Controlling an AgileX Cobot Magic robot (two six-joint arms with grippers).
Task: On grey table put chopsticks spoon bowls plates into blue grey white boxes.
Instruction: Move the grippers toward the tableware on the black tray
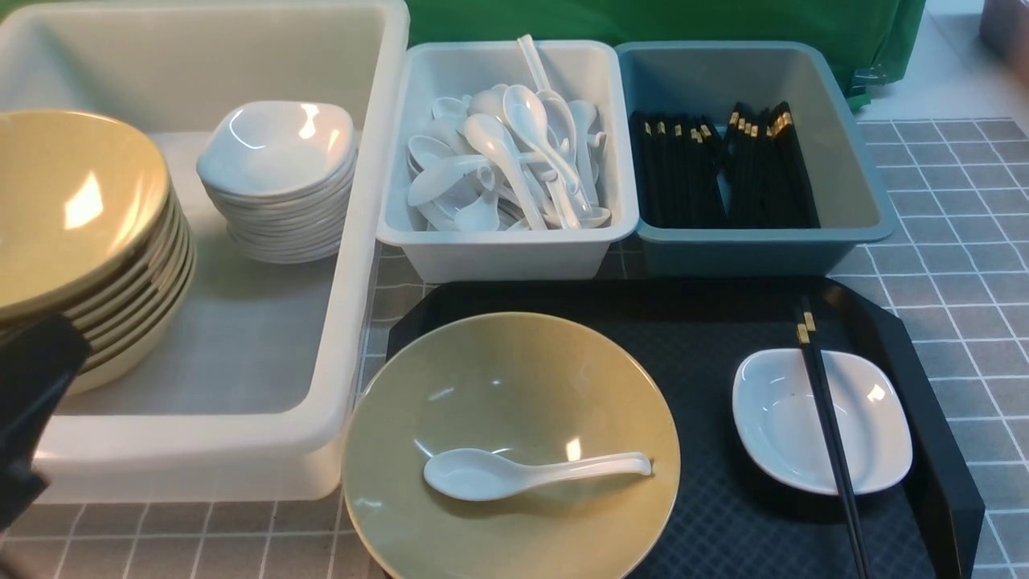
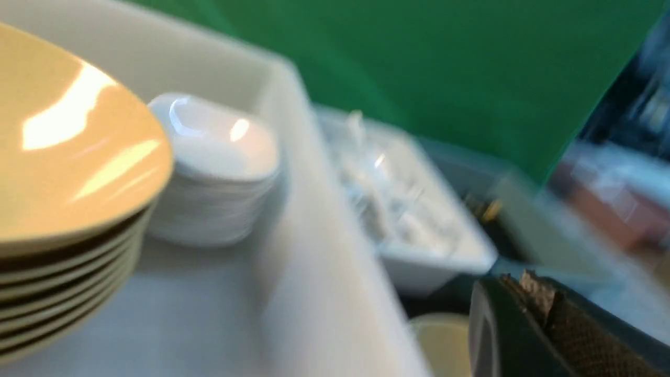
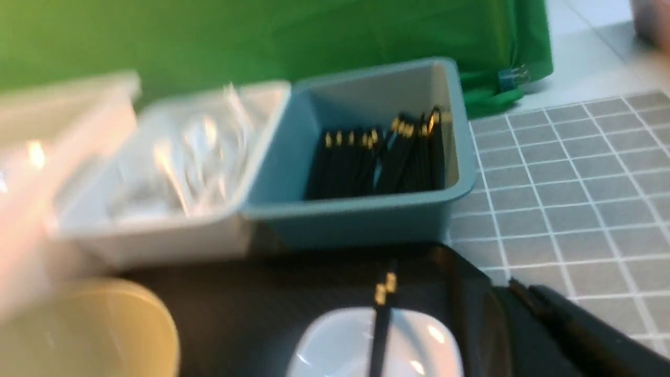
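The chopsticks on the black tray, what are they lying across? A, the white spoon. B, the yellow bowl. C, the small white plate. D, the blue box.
C: the chopsticks lie across the small white plate at the right of the black tray.

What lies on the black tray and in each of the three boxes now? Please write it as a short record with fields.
black tray: one yellow bowl holding a spoon; one white plate with a chopsticks pair across it
large white tub: bowl stack, plate stack
grey-white box: spoon pile
blue box: chopstick bundle
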